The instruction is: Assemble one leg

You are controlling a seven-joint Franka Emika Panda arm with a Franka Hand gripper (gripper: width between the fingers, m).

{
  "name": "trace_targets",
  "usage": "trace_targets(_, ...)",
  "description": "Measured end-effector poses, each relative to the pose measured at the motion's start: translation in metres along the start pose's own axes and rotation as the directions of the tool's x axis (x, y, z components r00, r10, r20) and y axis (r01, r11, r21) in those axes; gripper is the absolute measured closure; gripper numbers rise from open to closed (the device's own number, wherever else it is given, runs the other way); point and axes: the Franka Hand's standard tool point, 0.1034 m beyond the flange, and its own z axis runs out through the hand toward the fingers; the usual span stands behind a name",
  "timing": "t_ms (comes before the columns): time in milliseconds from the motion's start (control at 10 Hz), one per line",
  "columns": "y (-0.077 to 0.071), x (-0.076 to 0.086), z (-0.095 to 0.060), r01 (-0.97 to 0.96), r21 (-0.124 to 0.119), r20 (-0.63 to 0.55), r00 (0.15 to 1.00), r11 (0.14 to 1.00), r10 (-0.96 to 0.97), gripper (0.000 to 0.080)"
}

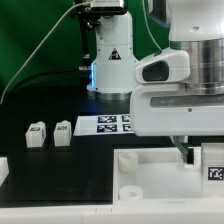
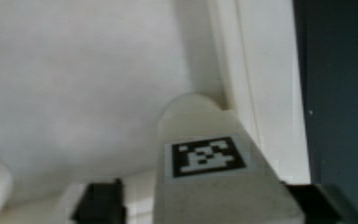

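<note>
A white robot arm reaches down over a dark table toward a large white tray-like part [image 1: 150,170] that lies at the front of the exterior view. The gripper [image 1: 193,152] hangs low above that part's far side on the exterior view's right, close to a tagged white piece [image 1: 214,163] at the frame's edge.

In the wrist view, two dark fingers [image 2: 101,200] flank a white post with a black-and-white marker tag — the leg [image 2: 204,160]. The jaws are still fairly open on either side of it and closing, so the leg is judged not yet held, its rounded end pointing away from the camera over the white surface [image 2: 87,80] of the tray-like part. It is probably being gripped this way so the leg can be screwed further into its corner hole [image 1: 128,190]; the target hole itself is not visible in the wrist view.

Two more legs [image 1: 37,133] stand side by side on the table at the exterior view's left, well apart from the gripper. Behind them lies the marker board [image 1: 106,124], flat and fixed, near the arm's base.
</note>
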Motion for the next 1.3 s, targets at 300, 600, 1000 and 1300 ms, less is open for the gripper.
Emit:
trace_targets(300,-0.003,-0.001,0.001,-0.31,0.011,0.009,0.951,0.951,0.31,0.0508)
trace_targets(600,-0.007,0.002,0.001,-0.805,0.017,0.031,0.593,0.593,0.804,0.0508)
trace_targets(1000,-0.012,0.004,0.003,-0.999,0.047,0.107,0.019,0.014,0.994,0.0507)
trace_targets(1300,-0.012,0.003,0.003,-0.998,0.047,0.106,0.033,0.028,0.994,0.0506)
